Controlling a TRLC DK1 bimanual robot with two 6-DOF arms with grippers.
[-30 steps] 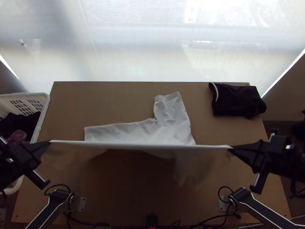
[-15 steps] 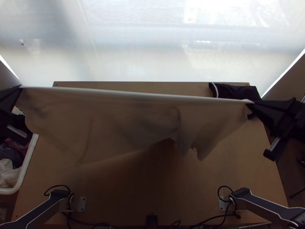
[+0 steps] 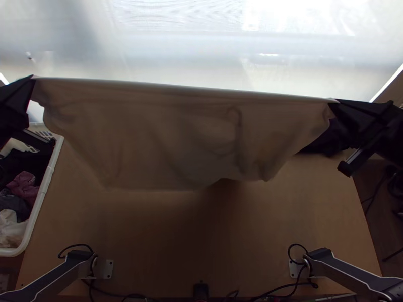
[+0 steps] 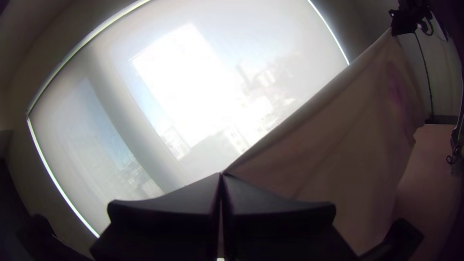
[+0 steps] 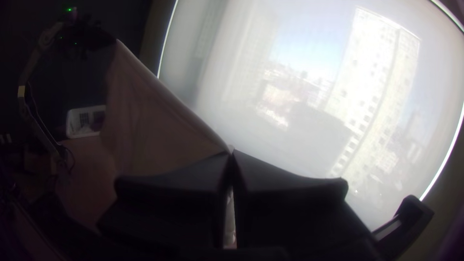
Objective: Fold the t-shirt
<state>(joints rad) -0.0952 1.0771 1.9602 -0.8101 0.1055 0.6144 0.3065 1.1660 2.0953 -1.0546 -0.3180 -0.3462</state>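
Item, two tools, both in use: the left tool (image 3: 34, 78) has its fingers pressed together on one corner of the t-shirt (image 3: 166, 136), and the right tool (image 3: 334, 102) pinches the opposite end of the same edge. Item, one pale t-shirt, held up between them over the far part of the worktop (image 3: 151, 241), its upper edge drawn nearly straight, the body hanging in soft creases to an uneven lower edge; which edge we have gripped, and whether the bottom touches the wood, we cannot tell. Status, by our judgement: grip secured at both ends, cloth opened out across its width; laying flat and folding outstanding, with no finished fold that we can make out. Next entry, as we judge it: lower the cloth evenly, keeping the edge taut, since slack or a slip at one corner would leave wrinkles to smooth out. Item, one white basket (image 3: 47, 183) beside the worktop on the left arm's side, holding mixed clothes (image 3: 22, 186). Item, one dark cloth (image 3: 327, 140) at the far right, partly covered from above by the shirt and right tool.
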